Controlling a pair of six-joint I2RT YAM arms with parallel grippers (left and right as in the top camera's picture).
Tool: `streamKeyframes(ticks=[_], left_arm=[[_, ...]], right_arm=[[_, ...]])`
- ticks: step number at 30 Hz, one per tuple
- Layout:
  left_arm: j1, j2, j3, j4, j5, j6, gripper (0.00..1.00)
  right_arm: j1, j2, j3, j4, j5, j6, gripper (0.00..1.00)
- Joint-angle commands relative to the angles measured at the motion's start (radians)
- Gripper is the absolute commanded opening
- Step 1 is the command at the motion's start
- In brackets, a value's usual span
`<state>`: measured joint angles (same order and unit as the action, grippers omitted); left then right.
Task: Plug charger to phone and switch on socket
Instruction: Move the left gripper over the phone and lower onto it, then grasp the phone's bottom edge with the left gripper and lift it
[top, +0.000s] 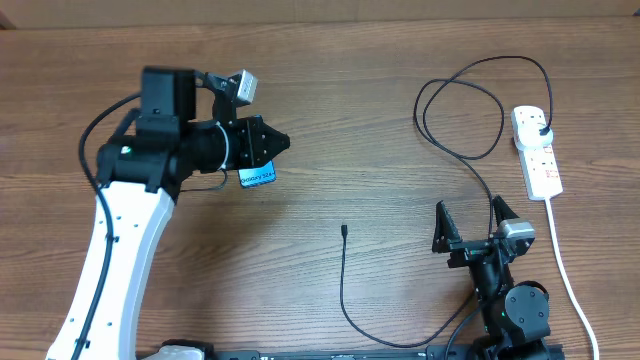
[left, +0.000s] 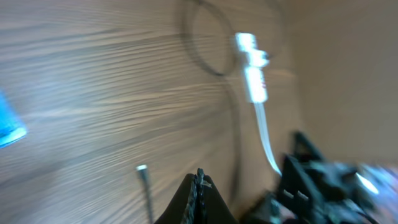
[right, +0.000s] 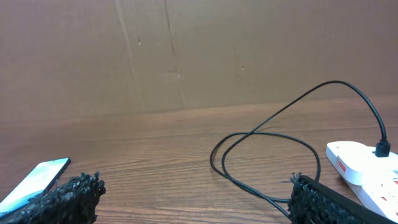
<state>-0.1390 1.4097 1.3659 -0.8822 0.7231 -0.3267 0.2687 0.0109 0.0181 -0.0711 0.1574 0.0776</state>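
Where open wood-grain counter (top: 350, 100) separates the slim phone (top: 257, 178) from the thin black charger (top: 342, 262), we note the left gripper (top: 283, 142) with jaws clenched on nothing and the right gripper (top: 470, 218) with jaws released.

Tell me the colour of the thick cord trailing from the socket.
White, like the socket itself; the cord shows best in the overhead view.

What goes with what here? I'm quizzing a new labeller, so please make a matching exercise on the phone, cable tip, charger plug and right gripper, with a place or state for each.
Things:
1. phone
2. cable tip
3. charger plug
4. right gripper

Places or states:
A. open, holding nothing
B. seated in the power strip
C. lying loose on the table
D. close to the left gripper

Pairs: 1-D, 2-C, 3-B, 4-A
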Motion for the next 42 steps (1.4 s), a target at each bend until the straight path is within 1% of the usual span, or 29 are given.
streamKeyframes(ticks=[1,3,5,7,9,10,14,18,22,28,29,30,31,33,34,35,36,41,42], left_arm=[[-0.039,0.049,0.017,-0.013,-0.293,-0.121,0.04],[-0.049,0.080,0.018,-0.009,-0.354,-0.135,0.04],[-0.059,0.121,0.025,0.002,-0.408,-0.123,0.04],[-0.064,0.167,0.063,-0.011,-0.416,-0.098,0.04],[-0.068,0.228,0.153,-0.056,-0.426,-0.072,0.04],[-0.069,0.265,0.221,-0.096,-0.457,-0.062,0.04],[-0.076,0.413,0.478,-0.268,-0.648,-0.062,0.04],[-0.076,0.576,0.668,-0.403,-0.671,-0.061,0.04],[-0.076,0.702,0.689,-0.437,-0.671,-0.058,0.04],[-0.076,0.839,0.689,-0.470,-0.672,-0.058,0.04],[-0.076,0.859,0.689,-0.470,-0.672,-0.058,0.06],[-0.076,0.875,0.689,-0.471,-0.672,-0.057,0.15],[-0.076,0.894,0.689,-0.472,-0.672,-0.052,0.32],[-0.076,0.916,0.689,-0.471,-0.671,-0.050,0.72],[-0.076,0.923,0.689,-0.469,-0.671,-0.050,0.87],[-0.075,0.926,0.689,-0.466,-0.672,-0.050,0.96],[-0.073,0.927,0.689,-0.458,-0.675,-0.046,1.00],[-0.067,0.928,0.686,-0.419,-0.691,-0.043,1.00],[-0.066,0.928,0.679,-0.410,-0.690,-0.044,0.98]], right_arm=[[-0.003,-0.008,-0.010,0.006,0.007,-0.004,1.00],[-0.003,-0.008,-0.010,0.006,0.007,-0.004,1.00],[-0.003,-0.008,-0.010,0.006,0.006,-0.004,1.00],[-0.003,-0.008,-0.010,0.006,0.007,-0.004,1.00],[-0.003,-0.008,-0.010,0.006,0.007,-0.003,1.00],[-0.003,-0.008,-0.010,0.006,0.007,-0.004,1.00],[-0.003,-0.008,-0.010,0.006,0.007,-0.003,1.00],[-0.003,-0.008,-0.010,0.006,0.007,-0.004,1.00],[-0.003,-0.008,-0.010,0.006,0.007,-0.004,1.00],[-0.003,-0.008,-0.010,0.006,0.007,-0.003,1.00],[-0.003,-0.008,-0.010,0.006,0.007,-0.003,1.00],[-0.003,-0.008,-0.010,0.006,0.007,-0.004,1.00],[-0.003,-0.008,-0.010,0.006,0.007,-0.004,1.00],[-0.003,-0.008,-0.010,0.006,0.007,-0.004,1.00],[-0.003,-0.008,-0.010,0.006,0.007,-0.004,1.00],[-0.003,-0.008,-0.010,0.006,0.007,-0.004,1.00],[-0.003,-0.008,-0.010,0.006,0.007,-0.003,1.00],[-0.003,-0.008,-0.010,0.006,0.007,-0.004,1.00],[-0.003,-0.008,-0.010,0.006,0.006,-0.004,1.00]])
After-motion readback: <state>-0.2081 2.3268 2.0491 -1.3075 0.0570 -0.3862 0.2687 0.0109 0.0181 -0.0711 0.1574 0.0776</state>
